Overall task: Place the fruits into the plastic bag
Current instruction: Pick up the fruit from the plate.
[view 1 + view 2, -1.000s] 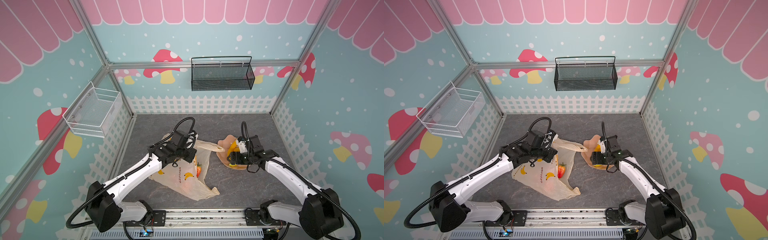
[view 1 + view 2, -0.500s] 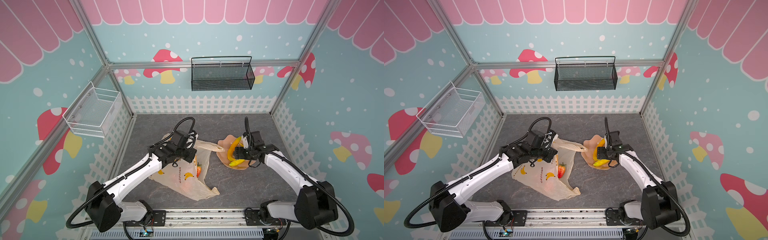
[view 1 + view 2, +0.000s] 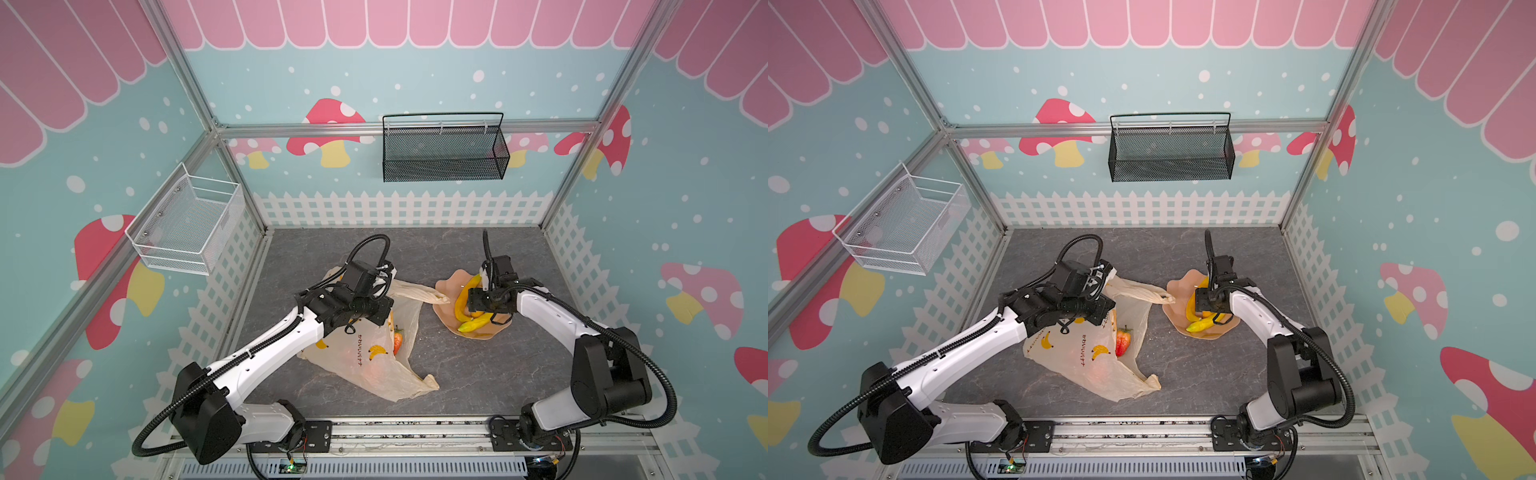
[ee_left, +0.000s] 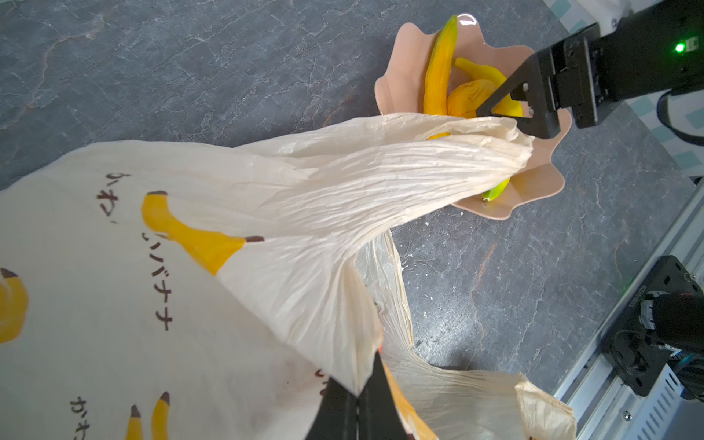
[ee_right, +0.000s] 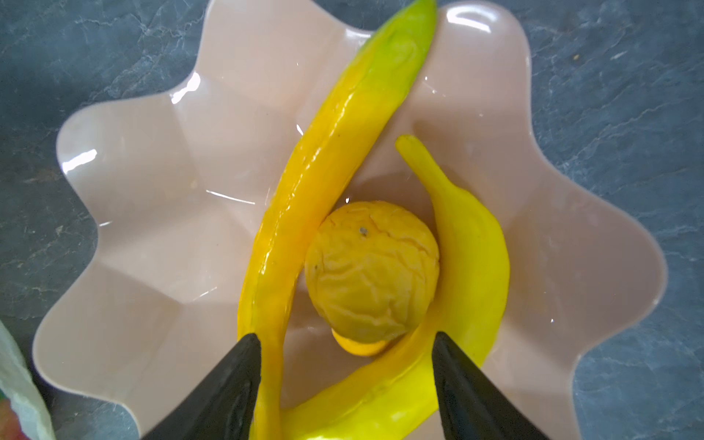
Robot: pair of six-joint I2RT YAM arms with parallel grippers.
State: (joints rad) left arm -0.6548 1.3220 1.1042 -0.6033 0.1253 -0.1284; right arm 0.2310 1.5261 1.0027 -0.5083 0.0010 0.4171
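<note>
The plastic bag (image 3: 365,365) (image 3: 1077,359) (image 4: 190,304) lies on the grey floor, with a red strawberry (image 3: 398,338) (image 3: 1122,340) at its mouth. My left gripper (image 3: 382,311) (image 3: 1102,309) (image 4: 358,396) is shut on the bag's edge and holds it up. On the pink wavy plate (image 3: 446,282) (image 3: 1177,291) (image 5: 152,213) lie two bananas and a wrinkled yellow round fruit (image 5: 371,270). My right gripper (image 3: 478,301) (image 3: 1202,305) (image 5: 344,339) hangs open just over them, its fingers on either side of the round fruit.
A loop of the bag (image 3: 424,293) reaches to the plate's rim. A black wire basket (image 3: 444,153) hangs on the back wall and a white one (image 3: 187,224) on the left wall. A white picket fence rings the floor, and a metal rail (image 3: 407,432) runs along the front.
My right wrist has turned over the plate, uncovering more of the bananas, and its jaws have narrowed a little. The left arm and the bag have not moved.
</note>
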